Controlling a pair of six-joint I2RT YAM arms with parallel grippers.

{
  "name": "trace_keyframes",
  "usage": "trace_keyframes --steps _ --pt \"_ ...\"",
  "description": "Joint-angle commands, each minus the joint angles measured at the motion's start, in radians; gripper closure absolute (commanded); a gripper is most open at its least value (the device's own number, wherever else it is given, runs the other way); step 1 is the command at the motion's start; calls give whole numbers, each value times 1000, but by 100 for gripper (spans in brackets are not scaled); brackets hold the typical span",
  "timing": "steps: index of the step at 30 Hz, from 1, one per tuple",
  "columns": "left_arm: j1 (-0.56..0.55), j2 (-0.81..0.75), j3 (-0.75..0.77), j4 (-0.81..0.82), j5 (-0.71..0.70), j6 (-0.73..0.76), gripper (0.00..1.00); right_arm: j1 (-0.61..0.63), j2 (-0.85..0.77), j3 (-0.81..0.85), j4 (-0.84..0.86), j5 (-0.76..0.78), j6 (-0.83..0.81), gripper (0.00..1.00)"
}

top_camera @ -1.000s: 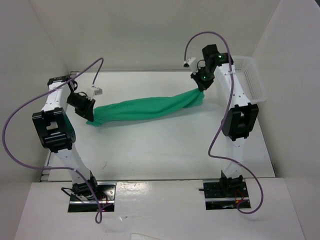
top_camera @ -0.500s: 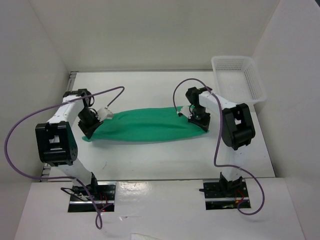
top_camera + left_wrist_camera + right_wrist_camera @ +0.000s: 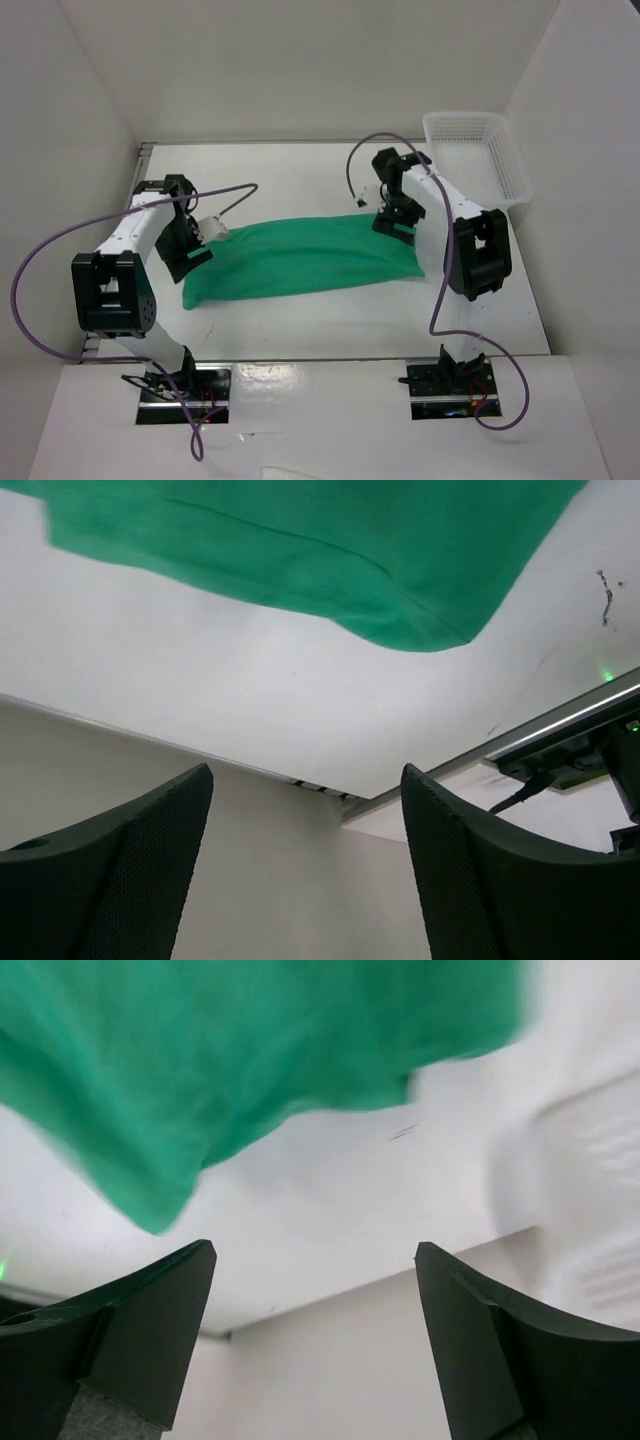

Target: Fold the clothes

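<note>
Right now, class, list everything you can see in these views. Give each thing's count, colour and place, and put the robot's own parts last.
T-shirt: one, green, spread across mid-table.
Basket: one, white mesh, far right corner of the table.
Table: one, white, under the shirt and basket.
Walls: white, enclosing the far, left and right sides.
Cables: two, purple, one looping off each arm.
Arms: two, white with black joints; left arm, right arm.
Left gripper: one, black, open and empty, over the shirt's left end.
Right gripper: one, black, open and empty, over the shirt's right end.
</note>
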Motion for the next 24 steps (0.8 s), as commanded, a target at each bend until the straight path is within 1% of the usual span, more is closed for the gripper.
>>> trace_keyframes --steps 1,3,5,6,7,8,9,10,12,16,21,24 --pt "-5 -31 119 7 25 -21 17 3 -48 189 -25 -99 -19 10" --pt "4 -5 148 54 66 -65 16 -17 -36 252 7 -170 28 7" --pt "13 43 168 89 128 -105 16 -29 6 263 49 -274 74 6" --pt "13 61 183 89 151 -151 16 -29 23 274 61 -302 132 6" --pt "13 83 193 100 177 -170 16 -38 38 274 73 -323 161 6" --pt "25 121 211 100 241 -187 16 -38 70 274 85 -370 184 6" --pt "25 139 220 100 273 -216 16 -38 84 263 86 -391 224 6" --pt "34 173 220 100 303 -216 14 -47 104 249 86 -409 238 6" --pt "35 199 233 89 341 -242 14 -48 116 222 86 -446 258 1" --pt "35 221 185 134 352 -251 14 -48 116 173 86 -460 280 1" --pt "44 241 167 163 332 -261 14 -48 116 98 138 -460 298 1" --pt "53 264 154 172 323 -280 14 -48 130 68 138 -449 307 1"
